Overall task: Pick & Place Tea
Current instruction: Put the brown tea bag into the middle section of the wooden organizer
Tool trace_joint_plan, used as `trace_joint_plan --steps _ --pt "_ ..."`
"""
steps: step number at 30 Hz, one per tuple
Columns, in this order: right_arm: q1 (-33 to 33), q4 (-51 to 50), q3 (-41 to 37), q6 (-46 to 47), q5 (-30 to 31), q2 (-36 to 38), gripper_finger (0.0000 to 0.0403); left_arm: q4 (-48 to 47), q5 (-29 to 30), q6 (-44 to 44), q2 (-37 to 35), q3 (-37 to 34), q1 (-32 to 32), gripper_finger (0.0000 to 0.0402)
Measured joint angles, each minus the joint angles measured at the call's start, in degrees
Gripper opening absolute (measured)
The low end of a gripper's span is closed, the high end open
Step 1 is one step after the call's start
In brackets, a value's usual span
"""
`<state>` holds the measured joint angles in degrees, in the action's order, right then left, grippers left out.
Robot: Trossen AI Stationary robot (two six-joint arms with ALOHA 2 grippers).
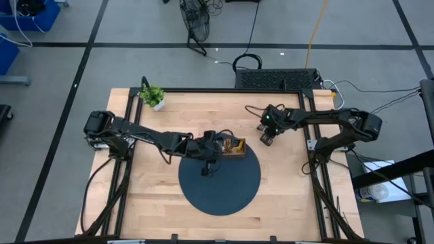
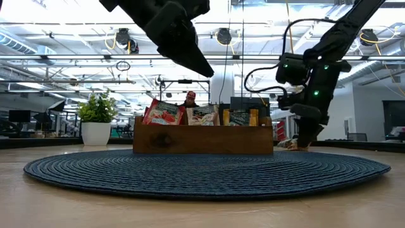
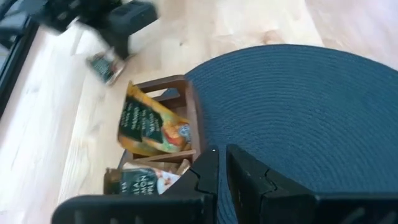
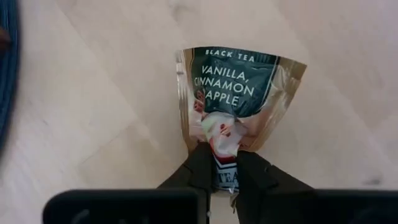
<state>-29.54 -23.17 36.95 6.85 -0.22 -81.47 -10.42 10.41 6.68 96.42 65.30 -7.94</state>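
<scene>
Claw work first: my right claw [image 4: 217, 171] is pinched shut on the lower edge of a beige-and-dark-green tea sachet [image 4: 239, 93], out over bare tabletop [image 1: 291, 169] to the right of the wooden tray [image 1: 230, 146]. My left claw [image 3: 221, 168] is closed on nothing that I can see, hanging over the round blue mat [image 1: 220, 183] just beside the tray's near edge. The tray sits on the far part of that mat and already holds red, beige and orange-green sachets standing in its compartments. My worry is the grip: I have only a narrow strip of the packet, and the foil is creased around my fingers, so I judge it could slip or swing as I carry it left. A floppy packet may also catch the tray's wall or knock the sachets already standing there. My left arm is close to the tray too, so the two arms could crowd each other at the drop. I cannot tell which compartment has room.
</scene>
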Motion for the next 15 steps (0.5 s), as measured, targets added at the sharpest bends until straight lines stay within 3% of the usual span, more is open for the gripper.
trace_joint_plan --steps 3,8,15 --pt "3.96 -0.15 -0.47 2.1 2.2 4.28 0.0025 0.11 0.0 -3.55 0.0 0.0 1.12 0.0035" --pt "17.7 8.55 -0.12 4.36 15.46 10.3 0.0025 5.34 -0.16 -13.21 -0.01 0.0 3.3 0.0035" --pt "33.69 28.7 -0.01 0.29 27.57 5.02 0.0025 6.88 -5.84 -23.71 -0.02 0.0 7.58 0.0058"
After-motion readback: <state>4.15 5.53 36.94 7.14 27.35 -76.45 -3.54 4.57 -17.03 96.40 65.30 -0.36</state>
